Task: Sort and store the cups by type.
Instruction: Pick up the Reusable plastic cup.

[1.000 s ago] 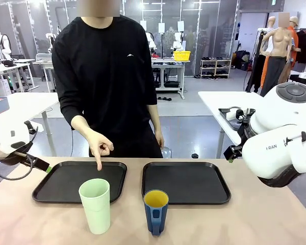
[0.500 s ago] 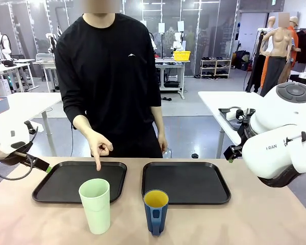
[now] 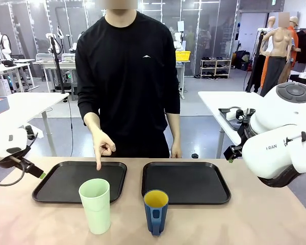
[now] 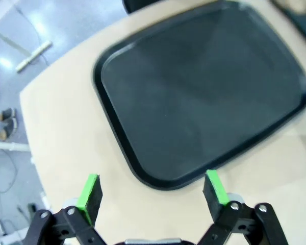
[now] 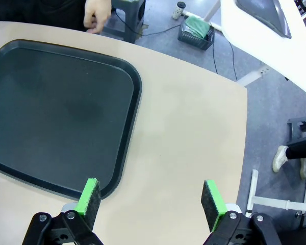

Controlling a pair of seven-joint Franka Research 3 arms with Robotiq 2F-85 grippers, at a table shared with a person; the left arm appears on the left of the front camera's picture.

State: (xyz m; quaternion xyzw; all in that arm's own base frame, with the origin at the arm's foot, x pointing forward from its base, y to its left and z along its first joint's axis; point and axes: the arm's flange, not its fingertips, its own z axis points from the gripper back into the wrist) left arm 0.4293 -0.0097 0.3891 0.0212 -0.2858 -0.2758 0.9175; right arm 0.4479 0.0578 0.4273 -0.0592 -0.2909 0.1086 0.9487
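**Person shifts over, finger stays on the left tray**

The person has stepped sideways, but the pointing hand (image 3: pixel 103 148) still marks the left tray (image 3: pixel 56 186). The 2 cups, mint tumbler (image 3: pixel 95 205) and blue mug (image 3: pixel 156 211), stay untrayed on the near table. Left gripper (image 4: pixel 152 190) and right gripper (image 5: pixel 152 196) gape, empty. Sorting hasn't begun.

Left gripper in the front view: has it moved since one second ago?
Yes. The left gripper has drawn slightly back, toward the picture's left and lower, away from the left black tray's far corner.
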